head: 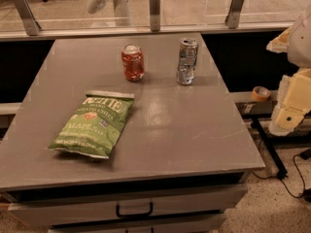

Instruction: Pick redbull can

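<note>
Silver and badly creased, the redbull can (187, 61) stood upright toward the far right of the grey table (194, 130), well back from the front edge. To its left, near but not touching, stood a shorter red-orange can (132, 62). Closer to the front left lay a green bag of jalapeño chips (95, 125), flat on the surface.

The end effector (293, 101) hung out beyond the table's right side, a pale blocky shape at the edge of what I could see and well apart from the can. It was spread fully open.

By my reckoning the job was at its very start, with the can untouched and the approach not yet made. The next move, I'd judge, called for bringing the arm in over the table's right edge and lining up on the slim silver can, not its red neighbour. It would need to close with some care, since that dented body looked likely to tip or slide if nudged off-centre.
</note>
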You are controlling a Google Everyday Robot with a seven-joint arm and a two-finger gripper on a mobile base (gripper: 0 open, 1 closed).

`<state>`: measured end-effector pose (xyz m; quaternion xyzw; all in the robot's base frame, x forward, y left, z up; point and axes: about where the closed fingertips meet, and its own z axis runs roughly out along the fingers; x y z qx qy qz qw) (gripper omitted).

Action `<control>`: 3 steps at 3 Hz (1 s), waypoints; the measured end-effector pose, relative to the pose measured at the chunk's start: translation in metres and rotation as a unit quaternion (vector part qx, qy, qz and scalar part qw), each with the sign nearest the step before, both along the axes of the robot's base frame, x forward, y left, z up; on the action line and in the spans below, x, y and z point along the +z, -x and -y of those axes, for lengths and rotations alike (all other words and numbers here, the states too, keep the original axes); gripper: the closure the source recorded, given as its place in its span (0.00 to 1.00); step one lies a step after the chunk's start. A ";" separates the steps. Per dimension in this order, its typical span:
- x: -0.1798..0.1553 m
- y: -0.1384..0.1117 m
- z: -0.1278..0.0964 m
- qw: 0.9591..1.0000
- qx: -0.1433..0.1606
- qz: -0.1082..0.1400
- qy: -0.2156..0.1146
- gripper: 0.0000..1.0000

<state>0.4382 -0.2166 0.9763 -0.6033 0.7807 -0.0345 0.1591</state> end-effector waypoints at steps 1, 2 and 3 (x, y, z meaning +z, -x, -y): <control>0.000 0.000 0.000 1.000 0.000 0.001 0.000 0.00; 0.000 -0.016 0.000 0.999 -0.003 0.025 -0.043 0.00; -0.009 -0.055 0.008 0.985 -0.022 0.074 -0.151 0.00</control>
